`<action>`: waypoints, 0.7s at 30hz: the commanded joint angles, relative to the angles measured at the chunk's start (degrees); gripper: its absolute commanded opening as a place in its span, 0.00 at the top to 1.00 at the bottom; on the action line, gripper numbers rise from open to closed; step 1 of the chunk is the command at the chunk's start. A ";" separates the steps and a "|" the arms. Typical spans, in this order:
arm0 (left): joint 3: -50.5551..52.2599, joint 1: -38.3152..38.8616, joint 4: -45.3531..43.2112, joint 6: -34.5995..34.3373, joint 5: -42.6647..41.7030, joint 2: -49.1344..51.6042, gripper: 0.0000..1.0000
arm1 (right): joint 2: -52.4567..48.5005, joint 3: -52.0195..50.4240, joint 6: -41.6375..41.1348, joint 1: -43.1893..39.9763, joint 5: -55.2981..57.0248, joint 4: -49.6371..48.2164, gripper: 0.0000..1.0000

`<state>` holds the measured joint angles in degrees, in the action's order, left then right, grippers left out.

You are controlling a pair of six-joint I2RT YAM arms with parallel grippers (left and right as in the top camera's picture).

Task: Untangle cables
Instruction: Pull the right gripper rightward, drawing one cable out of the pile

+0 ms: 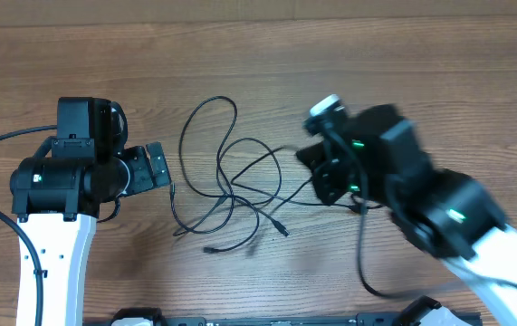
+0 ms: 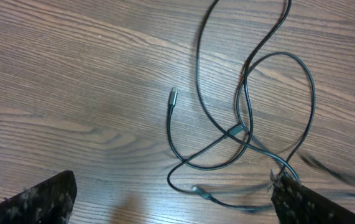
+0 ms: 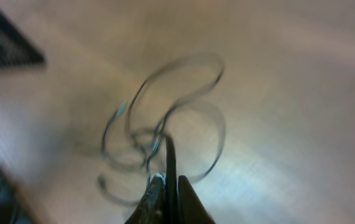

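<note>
**A:** Overhead view: how many cables (image 1: 229, 195) are on the table (image 1: 421, 54)?

**B:** One loose tangle at the middle. The cords cross too much to count, though two plug ends (image 1: 209, 248) show clearly.

**A:** And the arms?

**B:** Two. The left arm (image 1: 54, 181) sits beside the tangle, its left fingers (image 1: 156, 152) spread wide and empty. The right arm (image 1: 439, 208) reaches in, blurred, with its right fingers (image 3: 155, 199) pinched together on one strand.
</note>
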<state>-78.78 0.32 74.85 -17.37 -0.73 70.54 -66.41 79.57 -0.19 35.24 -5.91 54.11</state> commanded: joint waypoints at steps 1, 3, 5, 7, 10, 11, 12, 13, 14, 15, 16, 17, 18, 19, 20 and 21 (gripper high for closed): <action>-0.11 -0.28 -0.09 1.09 -0.33 0.26 0.00 | 4.39 5.64 0.70 -0.24 12.07 -0.15 0.96; -0.11 -0.28 -0.11 1.09 -0.33 0.26 0.00 | 6.54 7.69 0.70 -0.24 17.22 -0.85 0.96; -0.11 -0.28 -0.09 1.09 -0.33 0.26 0.00 | 8.50 8.83 0.70 -0.24 21.99 -1.88 0.96; -0.11 -0.28 -0.09 1.09 -0.33 0.26 0.00 | 10.38 8.96 0.70 -0.24 25.88 -3.19 0.96; -0.11 -0.28 -0.09 1.09 -0.33 0.26 0.00 | 12.90 8.96 0.66 -0.24 30.53 -3.45 0.96; -0.11 -0.28 -0.09 1.09 -0.33 0.26 0.00 | 13.27 8.96 0.66 -0.24 31.54 -3.23 0.96; -0.11 -0.28 -0.09 1.09 -0.33 0.26 0.00 | 13.55 8.96 0.66 -0.24 32.74 -2.80 0.96; -0.11 -0.28 -0.09 1.09 -0.33 0.26 0.01 | 13.73 8.96 0.63 -0.24 34.34 -2.32 0.96; -0.11 -0.28 -0.11 1.11 -0.33 0.26 0.00 | 13.75 8.96 0.59 -0.24 35.95 -1.75 0.96; -0.11 -0.28 -0.09 1.11 -0.33 0.26 0.00 | 13.75 8.96 0.15 -0.24 37.90 -1.11 0.96; -0.11 -0.28 -0.11 1.09 -0.33 0.26 0.00 | 13.75 8.96 -0.76 -0.24 40.09 -0.44 0.96; -0.11 -0.28 -0.09 1.11 -0.33 0.26 0.00 | 13.75 8.96 -2.21 -0.24 42.07 0.13 0.96; -0.11 -0.28 -0.09 1.09 -0.33 0.26 0.00 | 13.75 8.96 -3.89 -0.24 44.24 0.72 0.96; -0.11 -0.28 -0.09 1.09 -0.33 0.26 0.00 | 13.75 8.96 -5.79 -0.24 45.99 1.42 0.96; -0.11 -0.28 -0.09 1.09 -0.33 0.26 0.01 | 13.75 8.96 -7.37 -0.24 47.50 2.14 0.96; -0.11 -0.28 -0.09 1.09 -0.33 0.26 0.00 | 13.75 8.96 -8.87 -0.24 48.78 2.99 0.96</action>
<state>-78.78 0.32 74.85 -17.34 -0.73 70.54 -52.93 87.37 -3.22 35.24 34.13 56.27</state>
